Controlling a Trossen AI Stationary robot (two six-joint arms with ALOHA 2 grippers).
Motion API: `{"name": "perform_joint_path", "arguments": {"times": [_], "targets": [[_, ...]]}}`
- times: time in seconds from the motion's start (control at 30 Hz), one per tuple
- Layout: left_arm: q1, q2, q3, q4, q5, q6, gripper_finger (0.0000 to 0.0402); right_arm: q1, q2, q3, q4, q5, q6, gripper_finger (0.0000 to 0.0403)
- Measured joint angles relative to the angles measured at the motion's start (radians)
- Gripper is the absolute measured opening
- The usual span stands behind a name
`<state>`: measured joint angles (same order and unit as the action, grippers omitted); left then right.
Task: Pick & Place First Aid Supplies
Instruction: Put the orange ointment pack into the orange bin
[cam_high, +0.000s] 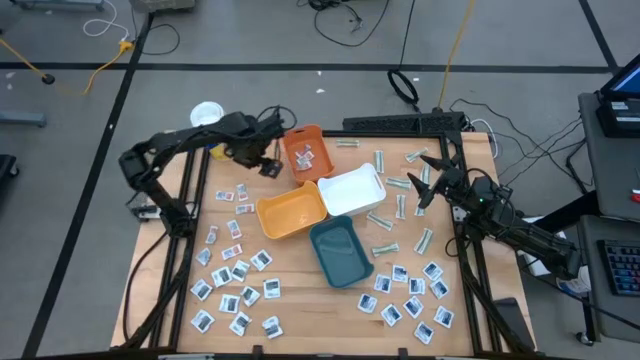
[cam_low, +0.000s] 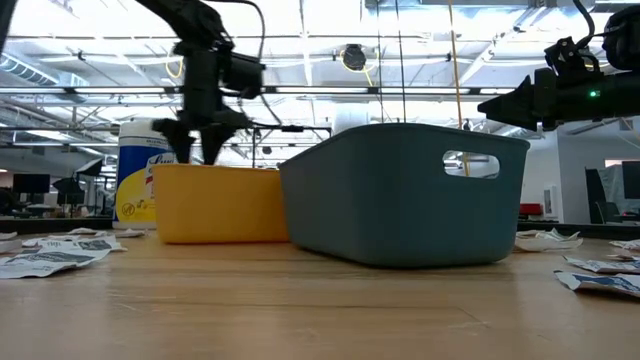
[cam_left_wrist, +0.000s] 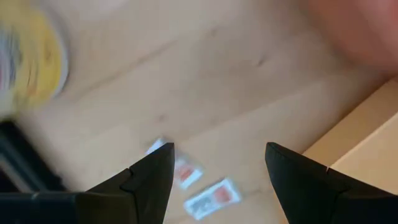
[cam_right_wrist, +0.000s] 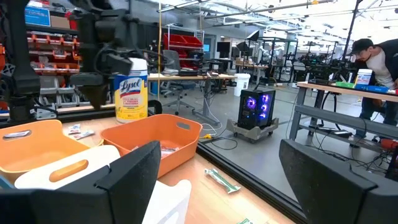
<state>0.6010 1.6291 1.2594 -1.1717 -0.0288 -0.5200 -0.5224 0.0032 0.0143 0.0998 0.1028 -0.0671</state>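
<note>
The first aid supplies are small white packets spread over the table's near left and near right, with pale strips to the right of the trays. A few packets lie in the dark orange tray. My left gripper hangs open over bare wood just left of that tray, pointing down, with nothing between its fingers. Two packets lie on the table below it. My right gripper waits open and level at the table's right side.
A yellow-orange tray, a white tray and a teal tray stand together mid-table. A white-lidded canister with a yellow label stands at the far left. A person is in the room beyond the table.
</note>
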Motion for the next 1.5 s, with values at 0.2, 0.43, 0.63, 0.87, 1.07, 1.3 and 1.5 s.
{"name": "perform_joint_path", "arguments": {"times": [0.2, 0.43, 0.63, 0.87, 1.07, 1.3, 1.5], "targets": [[0.000, -0.130, -0.158, -0.001, 0.001, -0.079, 0.0257, 0.000, 0.000, 0.000, 0.000, 0.000, 0.000, 0.0322], [0.000, -0.219, -0.261, -0.002, -0.004, -0.132, 0.0257, 0.000, 0.000, 0.000, 0.000, 0.000, 0.000, 0.0322], [-0.008, -0.210, -0.359, 0.044, -0.008, -0.157, 0.0257, 0.000, 0.000, 0.000, 0.000, 0.000, 0.000, 0.0322], [-0.026, -0.209, -0.486, 0.208, -0.010, -0.190, 0.0257, 0.000, 0.000, 0.000, 0.000, 0.000, 0.000, 0.0322], [-0.026, -0.206, -0.527, 0.294, -0.034, -0.180, 0.0257, 0.000, 0.000, 0.000, 0.000, 0.000, 0.000, 0.0322], [-0.026, -0.139, -0.539, 0.364, -0.039, -0.098, 0.0257, 0.000, 0.000, 0.000, 0.000, 0.000, 0.000, 0.0322], [-0.026, -0.131, -0.537, 0.366, -0.040, -0.091, 0.0257, 0.000, 0.000, 0.000, 0.000, 0.000, 0.000, 0.0322]]}}
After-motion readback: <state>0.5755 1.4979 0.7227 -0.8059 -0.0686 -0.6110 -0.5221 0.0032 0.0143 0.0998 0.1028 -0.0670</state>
